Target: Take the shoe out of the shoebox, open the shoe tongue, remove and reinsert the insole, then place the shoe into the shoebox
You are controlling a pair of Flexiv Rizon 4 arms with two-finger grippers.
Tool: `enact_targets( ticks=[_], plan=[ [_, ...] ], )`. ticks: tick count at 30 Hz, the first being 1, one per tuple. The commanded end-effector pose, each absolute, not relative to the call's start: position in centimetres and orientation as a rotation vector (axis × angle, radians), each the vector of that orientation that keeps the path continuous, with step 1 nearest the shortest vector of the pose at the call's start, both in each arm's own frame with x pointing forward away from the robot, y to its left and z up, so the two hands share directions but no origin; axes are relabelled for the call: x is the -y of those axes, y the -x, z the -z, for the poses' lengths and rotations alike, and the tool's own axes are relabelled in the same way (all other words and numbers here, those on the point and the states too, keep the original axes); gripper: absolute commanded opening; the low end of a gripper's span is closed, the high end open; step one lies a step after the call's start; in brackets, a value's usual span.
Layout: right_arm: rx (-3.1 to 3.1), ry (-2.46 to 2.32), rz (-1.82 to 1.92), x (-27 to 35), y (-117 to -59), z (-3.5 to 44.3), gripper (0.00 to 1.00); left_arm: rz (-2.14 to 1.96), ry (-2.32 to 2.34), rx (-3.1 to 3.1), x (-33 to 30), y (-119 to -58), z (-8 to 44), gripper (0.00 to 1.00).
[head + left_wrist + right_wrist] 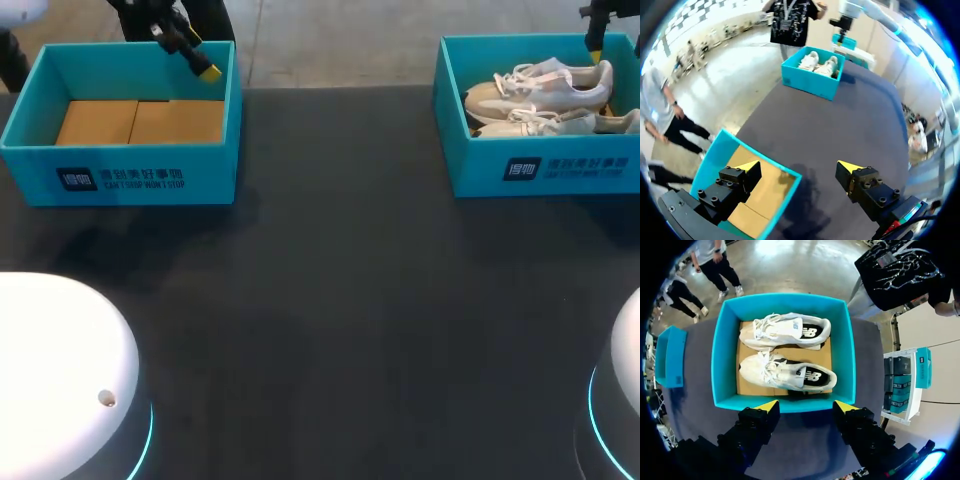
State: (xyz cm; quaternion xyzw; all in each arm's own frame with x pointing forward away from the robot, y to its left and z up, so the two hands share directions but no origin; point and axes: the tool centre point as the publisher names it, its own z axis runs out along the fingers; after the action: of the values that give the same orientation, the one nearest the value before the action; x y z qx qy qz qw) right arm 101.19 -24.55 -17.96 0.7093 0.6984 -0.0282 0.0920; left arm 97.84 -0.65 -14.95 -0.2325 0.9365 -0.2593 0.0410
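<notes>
Over shoebox [724, 357], right gripper [806, 406] wide open, empty

The dark table [330, 300] carried a teal box [120, 178] at ten o'clock and the shoebox [545, 168] at two o'clock.

At the right of the head view the shoebox [540, 165] is running off the frame's edge, taking the heel of the nearer shoe [545, 123] with it. Along the top edge, the left arm [170, 28] and right arm [596, 20] are both getting cropped (barely one yellow tip [211, 72] showing on each). The box's near wall is also covering that shoe's lower side.
</notes>
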Motion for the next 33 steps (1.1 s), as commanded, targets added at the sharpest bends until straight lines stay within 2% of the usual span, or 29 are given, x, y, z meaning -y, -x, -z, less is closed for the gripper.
enact_targets(
  ticks=[1,6,10,14,18,21,33],
  plan=[
    [-2.086,-2.09,0.032,25.0,-99.5,17.5,0.73,0.82,1.546,-2.455,0.6,-96.0,14.5,1.0],
    [-2.118,-2.067,0.033,25.2,-98.6,18.0,0.71,0.82,1.546,-2.455,0.6,-96.0,14.5,1.0],
    [-2.137,-2.05,0.06,25.6,-97.5,18.4,0.76,0.82,1.546,-2.455,0.6,-96.0,14.5,1.0],
    [-2.17,-2.056,0.056,25.7,-96.5,18.8,0.73,0.82,1.546,-2.455,0.6,-96.0,14.5,1.0],
    [-2.193,-2.056,0.052,25.9,-95.4,19.0,0.76,0.82,1.546,-2.455,0.6,-96.0,14.5,1.0],
    [-2.189,-2.066,0.042,26.3,-94.9,19.0,0.75,0.61,1.728,-2.408,0.6,-95.2,15.4,1.0],
    [-2.179,-2.099,0.05,27.6,-92.9,19.1,0.79,0.379,2.031,-2.165,-1.2,-93.6,18.7,1.0]
  ],
)
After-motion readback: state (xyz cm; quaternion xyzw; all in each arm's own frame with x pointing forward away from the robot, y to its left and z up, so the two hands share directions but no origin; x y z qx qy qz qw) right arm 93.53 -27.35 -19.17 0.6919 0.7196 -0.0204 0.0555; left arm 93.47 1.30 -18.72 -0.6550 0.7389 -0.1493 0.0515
